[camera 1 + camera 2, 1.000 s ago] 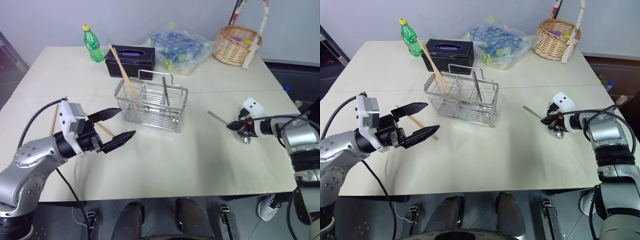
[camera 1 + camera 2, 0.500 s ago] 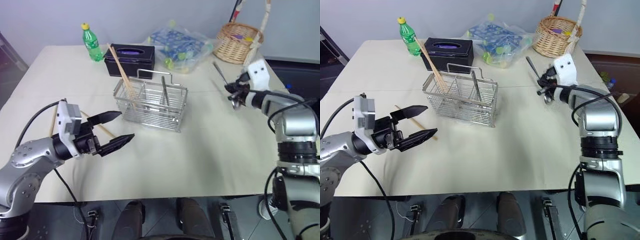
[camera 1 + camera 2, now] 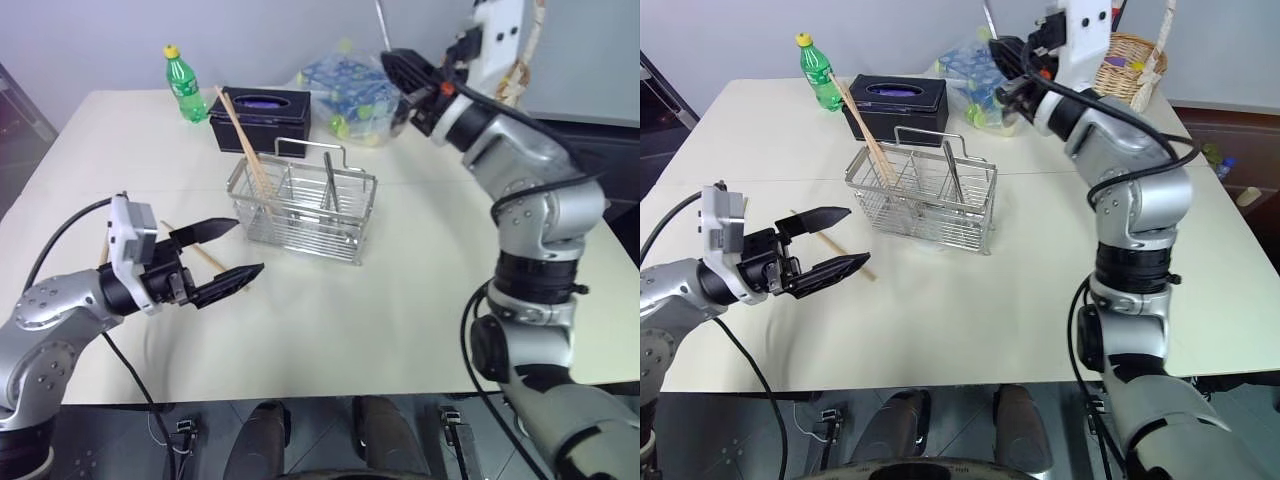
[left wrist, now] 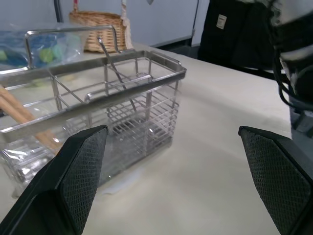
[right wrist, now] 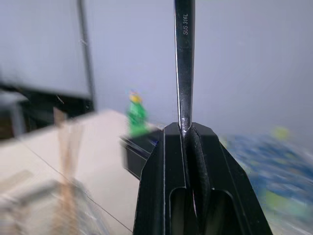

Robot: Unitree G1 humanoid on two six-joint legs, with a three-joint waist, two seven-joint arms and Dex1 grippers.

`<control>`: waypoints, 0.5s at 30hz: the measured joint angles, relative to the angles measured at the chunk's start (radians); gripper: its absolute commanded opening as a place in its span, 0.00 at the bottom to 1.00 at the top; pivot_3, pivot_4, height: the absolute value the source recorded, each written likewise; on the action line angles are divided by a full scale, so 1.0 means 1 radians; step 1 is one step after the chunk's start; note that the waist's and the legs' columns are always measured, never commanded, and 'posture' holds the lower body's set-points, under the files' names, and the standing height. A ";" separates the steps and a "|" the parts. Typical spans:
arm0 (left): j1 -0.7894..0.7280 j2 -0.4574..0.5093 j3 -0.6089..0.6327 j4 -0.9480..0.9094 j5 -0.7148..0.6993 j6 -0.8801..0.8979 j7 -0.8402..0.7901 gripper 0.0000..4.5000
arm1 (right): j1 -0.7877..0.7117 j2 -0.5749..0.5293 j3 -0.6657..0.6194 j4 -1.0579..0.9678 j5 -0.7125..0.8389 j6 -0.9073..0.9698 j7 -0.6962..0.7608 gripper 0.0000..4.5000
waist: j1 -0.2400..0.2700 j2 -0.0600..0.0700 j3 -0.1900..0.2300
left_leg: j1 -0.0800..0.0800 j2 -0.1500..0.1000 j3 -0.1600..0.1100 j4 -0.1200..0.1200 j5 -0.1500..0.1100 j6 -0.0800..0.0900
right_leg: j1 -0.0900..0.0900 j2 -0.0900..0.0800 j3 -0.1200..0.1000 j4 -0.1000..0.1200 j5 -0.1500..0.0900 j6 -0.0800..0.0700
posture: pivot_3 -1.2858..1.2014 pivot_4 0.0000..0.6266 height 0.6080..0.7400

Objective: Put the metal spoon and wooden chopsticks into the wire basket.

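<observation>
Your right end effector [image 5: 188, 134] is clamped on one metal spoon [image 5: 184, 58], raised above the worktop [image 3: 400, 300] behind the wire basket [image 3: 305, 205]. The basket holds two wooden chopsticks [image 3: 245, 145] (leaning together in its left compartment) plus one metal utensil. Your left end effector [image 3: 228, 255] stands wide and empty beside one more chopstick [image 3: 208, 258] on the worktop.

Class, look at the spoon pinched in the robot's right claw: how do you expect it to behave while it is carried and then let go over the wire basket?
The spoon looks stiff: its thin handle stands straight above the right claw. Polished metal held by so narrow a pinch may well swivel or slip. Dropped into the basket, it would probably lean against the wires, like the chopsticks.
</observation>
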 measured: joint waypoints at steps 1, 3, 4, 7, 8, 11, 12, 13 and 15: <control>-0.002 -0.002 0.000 0.002 0.003 -0.001 0.004 1.00 | 0.015 0.021 0.005 -0.015 0.019 0.002 -0.006 0.01 | 0.000 0.000 0.000 | 0.000 0.000 0.000 0.000 0.000 0.000 | 0.000 0.000 0.000 0.000 0.000 0.000 | 0.52 0.24 1.00; -0.003 -0.006 0.000 0.005 0.012 -0.002 0.014 1.00 | 0.049 0.036 0.012 -0.039 0.039 -0.002 -0.010 0.01 | 0.001 0.000 0.000 | 0.000 0.000 0.000 0.000 0.000 0.000 | 0.000 0.000 0.000 0.000 0.000 0.000 | 0.52 0.24 1.00; -0.003 -0.008 0.000 0.008 0.014 -0.002 0.018 1.00 | 0.069 0.045 0.019 -0.048 0.048 -0.006 -0.009 0.01 | 0.001 0.000 0.000 | 0.000 0.000 0.000 0.000 0.000 0.000 | 0.000 0.000 0.000 0.000 0.000 0.000 | 0.52 0.24 1.00; -0.005 -0.012 0.000 0.009 0.017 -0.002 0.021 1.00 | 0.105 0.085 0.037 -0.050 0.063 -0.035 -0.015 0.01 | -0.002 0.000 0.000 | 0.000 0.000 0.000 0.000 0.000 0.000 | 0.000 0.000 0.000 0.000 0.000 0.000 | 0.52 0.24 1.00; -0.006 -0.013 0.000 0.009 0.019 -0.002 0.021 1.00 | 0.115 0.097 0.043 -0.050 0.067 -0.050 -0.018 0.01 | -0.004 0.000 0.000 | 0.000 0.000 0.000 0.000 0.000 0.000 | -0.001 0.000 0.000 0.001 0.000 0.000 | 0.52 0.24 1.00; -0.007 -0.015 0.000 0.009 0.022 -0.002 0.022 1.00 | 0.131 0.109 0.058 -0.047 0.068 -0.087 -0.022 0.01 | -0.008 0.000 0.000 | 0.000 0.000 0.000 0.000 0.000 0.000 | -0.001 0.000 0.000 0.001 0.000 0.000 | 0.52 0.24 1.00; -0.007 -0.016 0.000 0.009 0.023 -0.002 0.022 1.00 | 0.136 0.114 0.062 -0.044 0.067 -0.104 -0.023 0.01 | -0.012 0.000 0.000 | 0.000 0.000 0.000 0.000 0.000 0.000 | -0.001 0.000 0.000 0.001 0.000 0.000 | 0.52 0.24 1.00; -0.007 -0.016 0.000 0.009 0.023 -0.002 0.024 1.00 | 0.142 0.123 0.067 -0.037 0.067 -0.123 -0.023 0.01 | -0.015 0.000 0.000 | 0.000 0.000 0.000 0.000 0.000 0.000 | -0.001 0.000 0.000 0.001 0.000 0.000 | 0.52 0.24 1.00; -0.007 -0.018 0.000 0.009 0.024 -0.002 0.027 1.00 | 0.165 0.131 0.083 -0.023 0.064 -0.154 -0.022 0.01 | -0.019 0.000 0.000 | 0.000 0.000 0.000 0.000 0.000 0.000 | -0.001 0.000 0.000 0.001 0.000 0.000 | 0.52 0.24 1.00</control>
